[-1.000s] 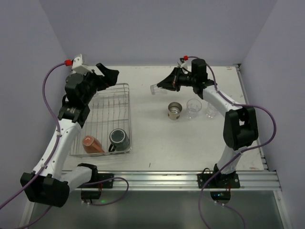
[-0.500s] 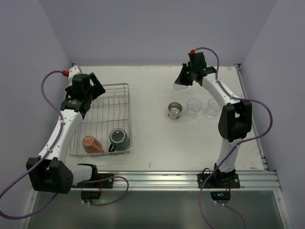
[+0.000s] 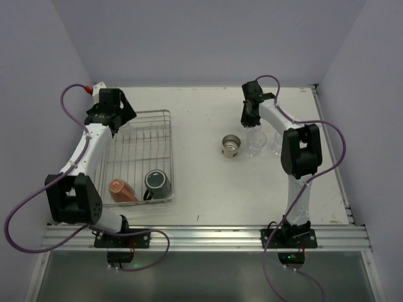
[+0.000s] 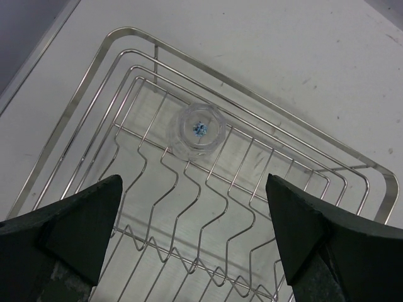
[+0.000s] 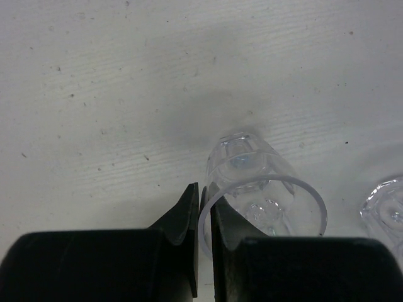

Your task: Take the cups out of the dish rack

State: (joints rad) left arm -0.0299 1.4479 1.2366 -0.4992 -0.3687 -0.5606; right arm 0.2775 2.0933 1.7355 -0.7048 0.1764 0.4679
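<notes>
On your left, the left gripper (image 4: pixel 192 189) has drawn back to the far left corner of the dish rack (image 3: pixel 171 145) and hangs there with its jaws spread as wide as they go, holding nothing. Directly under it, in that corner, sits an upturned glass (image 4: pixel 199 129), base up and mouth down on the wires, so its long axis runs straight up toward the wrist. It looks like your next pick. Nearer you in the rack, the orange cup (image 3: pixel 121 190) lies tipped over beside the dark mug (image 3: pixel 157 182). Out on the table (image 3: pixel 201 182), the beige-brown cup (image 3: pixel 231 146) and two clear glasses (image 3: pixel 255 142) stand in a row. On your right, the right gripper (image 5: pixel 203 207) has swung over from mid-table to just behind that row. The held glass (image 5: pixel 261 201), sideways a second ago, is now upright, with its mouth toward the wrist, base down and long axis near vertical. The jaws are pinched almost shut on one side of its rim. You cannot tell whether its base has touched down, but this looks like a set-down nearly finished, with three cups left in the rack.
</notes>
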